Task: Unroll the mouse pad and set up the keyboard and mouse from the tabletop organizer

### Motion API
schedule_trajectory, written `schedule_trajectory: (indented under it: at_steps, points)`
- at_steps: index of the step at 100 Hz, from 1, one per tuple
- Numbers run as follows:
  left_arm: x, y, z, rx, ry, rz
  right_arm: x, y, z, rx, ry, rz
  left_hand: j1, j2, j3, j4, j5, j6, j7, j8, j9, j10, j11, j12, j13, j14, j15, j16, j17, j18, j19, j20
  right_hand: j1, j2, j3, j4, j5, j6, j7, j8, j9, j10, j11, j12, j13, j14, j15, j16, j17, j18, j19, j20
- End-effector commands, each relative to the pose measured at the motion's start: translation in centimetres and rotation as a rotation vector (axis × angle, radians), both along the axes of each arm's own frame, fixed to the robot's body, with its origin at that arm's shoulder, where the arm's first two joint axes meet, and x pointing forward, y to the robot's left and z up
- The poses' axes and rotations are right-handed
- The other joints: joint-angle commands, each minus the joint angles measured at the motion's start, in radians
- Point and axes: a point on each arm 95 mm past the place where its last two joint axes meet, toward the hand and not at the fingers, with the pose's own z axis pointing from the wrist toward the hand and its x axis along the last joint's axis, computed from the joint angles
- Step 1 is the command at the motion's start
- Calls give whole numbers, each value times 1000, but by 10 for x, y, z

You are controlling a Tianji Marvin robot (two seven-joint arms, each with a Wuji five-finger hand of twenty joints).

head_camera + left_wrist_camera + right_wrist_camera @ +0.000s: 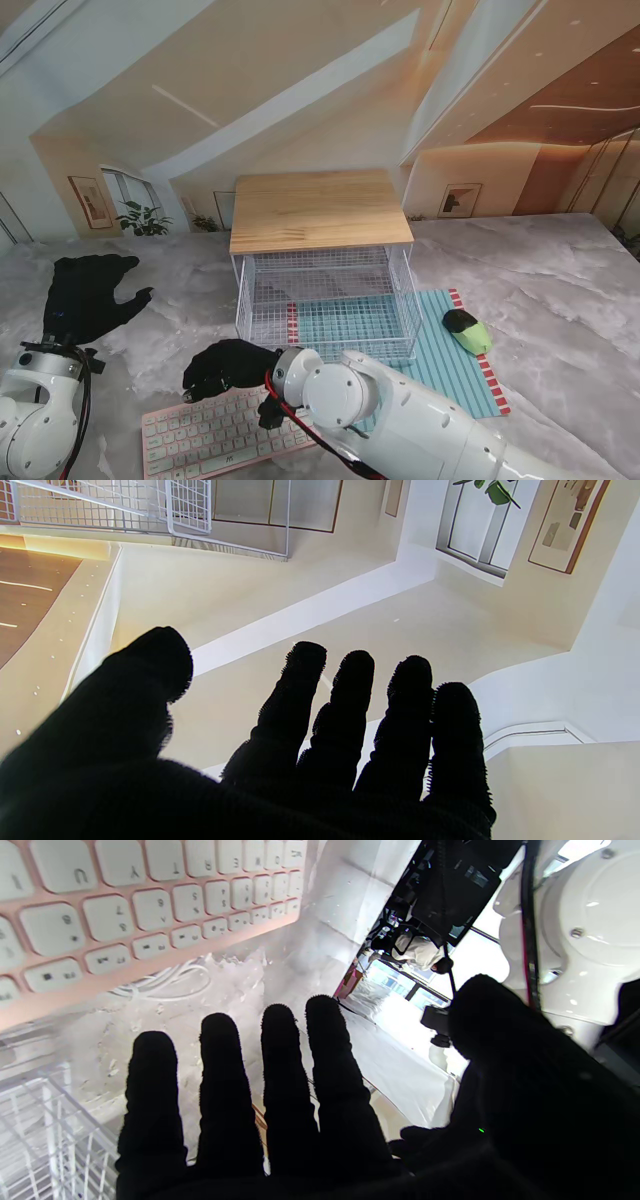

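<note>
Nearest to me, the pink keyboard [215,432] lies flat on the marble surface [560,290], off the mat and to its left. The right robot hand [228,366] hovers at the keyboard's far edge, fingers [280,1065] spread and holding nothing. To my eye the step in hand is moving that hand, still empty, toward the mat by the wire organizer and away from the keyboard, minding the white cable [165,982] bunched at its far edge. The left robot hand [88,292] hangs wide and empty, well to the left. Farther off, the mat is spread out under the wire organizer [325,300], and the green mouse [467,331] rests on its right part.
</note>
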Motion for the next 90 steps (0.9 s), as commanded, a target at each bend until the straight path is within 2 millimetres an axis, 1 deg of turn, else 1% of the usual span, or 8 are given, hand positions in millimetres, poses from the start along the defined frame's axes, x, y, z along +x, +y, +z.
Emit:
schedule_trajectory:
  at_steps: [1,15,39,53,57,59,69,90]
  points:
    - [0,-3,-1,-1,15,-8,-10,-4,2,21,1,23,-8,5,18,-19,-4,8,-13,-10,-25,-15,-9,-8,-40,-17,-8,-6,-22,-25,-16,-10,-26,20,-18,15,10,-28,19,-1,20,-31,-7,-12,18,-22,12,-4,11,3,22,-7]
    - [0,-4,-1,-2,16,-8,-14,-16,11,55,-15,15,-9,6,18,-19,-4,8,-13,-10,-25,-15,-9,-8,-40,-16,-8,-5,-21,-24,-15,-9,-24,25,-20,16,19,-39,42,8,49,-28,-7,-12,110,-6,62,15,98,-4,81,18]
    - [1,-5,-1,-7,16,-11,-22,-42,29,60,-54,-12,-10,12,16,-19,-2,7,-13,-10,-25,-17,-10,-9,-39,-16,-8,-6,-22,-24,-16,-10,5,90,-29,20,97,-25,91,28,160,13,14,-6,262,13,192,59,262,-31,202,69]
    - [2,-7,0,-9,17,-13,-20,-61,30,34,-75,-43,-8,11,15,-19,-1,9,-13,-10,-23,-15,-10,-9,-40,-14,-8,-6,-22,-23,-16,-10,72,108,47,30,166,-24,128,47,254,23,31,-5,337,26,272,78,333,-31,260,89]
    - [3,-7,0,-10,17,-14,-20,-66,30,24,-78,-53,-8,12,15,-19,0,9,-13,-10,-22,-14,-10,-9,-39,-14,-8,-6,-22,-23,-16,-10,91,92,75,-3,173,-26,160,16,277,26,38,-4,354,30,296,75,351,-26,276,93]
    - [3,-8,0,-10,17,-15,-20,-69,29,18,-79,-56,-7,12,15,-19,-1,9,-14,-10,-23,-15,-10,-9,-40,-15,-8,-6,-22,-23,-16,-10,98,84,88,-16,170,-27,203,-28,289,29,40,-5,363,31,306,71,360,-24,283,93]
    - [4,-9,1,-12,18,-17,-19,-84,27,-21,-91,-71,-7,12,15,-19,0,8,-14,-11,-22,-14,-10,-9,-40,-14,-8,-6,-23,-23,-16,-10,120,66,109,-35,181,-29,272,-73,326,33,47,-6,395,38,333,71,389,-15,308,103]
    - [8,-13,2,-16,26,-24,-19,-110,19,-90,-109,-109,-8,12,13,-18,0,9,-14,-10,-21,-14,-10,-9,-38,-13,-8,-6,-22,-23,-15,-9,126,59,111,-40,214,-28,311,-81,377,40,50,-10,432,50,354,73,420,0,333,112]
